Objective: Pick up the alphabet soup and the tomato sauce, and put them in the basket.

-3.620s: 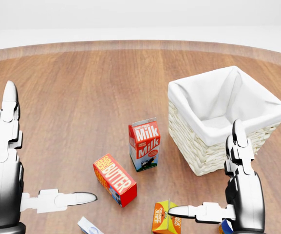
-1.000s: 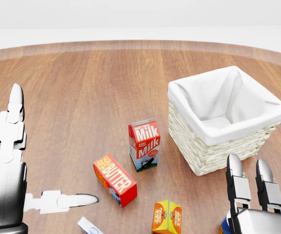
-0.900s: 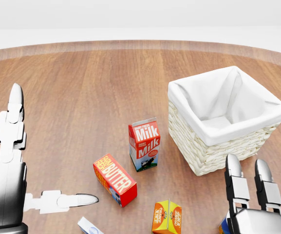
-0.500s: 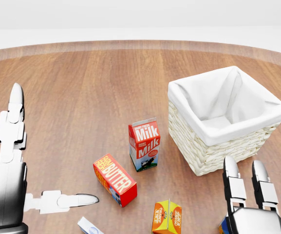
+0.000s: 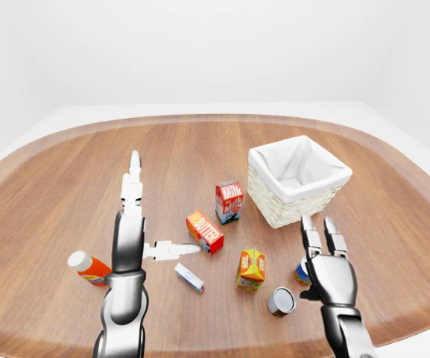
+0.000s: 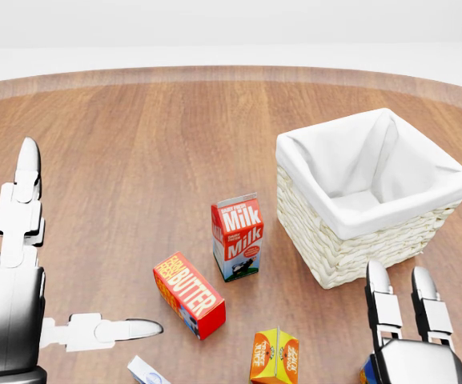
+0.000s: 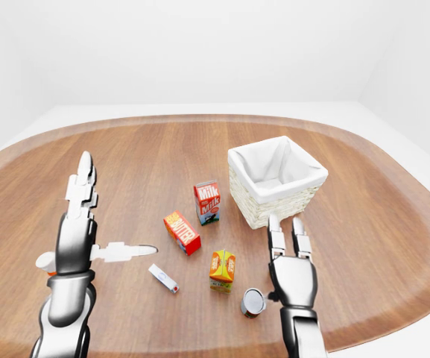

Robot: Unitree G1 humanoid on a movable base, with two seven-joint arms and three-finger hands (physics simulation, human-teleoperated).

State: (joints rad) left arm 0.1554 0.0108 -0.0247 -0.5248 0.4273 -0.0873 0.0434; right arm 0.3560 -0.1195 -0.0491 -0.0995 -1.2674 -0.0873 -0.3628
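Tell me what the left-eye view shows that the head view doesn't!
Only the left-eye view shows the can standing upright, the bottle with the white cap and the whole small white box. It also shows the table's outer edge and more of the second can behind the right robot hand. The head view shows nothing extra, only things larger. Both show the basket, milk carton, butter box, orange carton and left robot hand.

A milk carton (image 6: 237,237) stands upright up and left of the right hand (image 5: 328,262). A butter box (image 6: 188,294) lies near the left hand's (image 5: 131,224) thumb. An orange juice carton (image 5: 250,269) stands left of the right hand.
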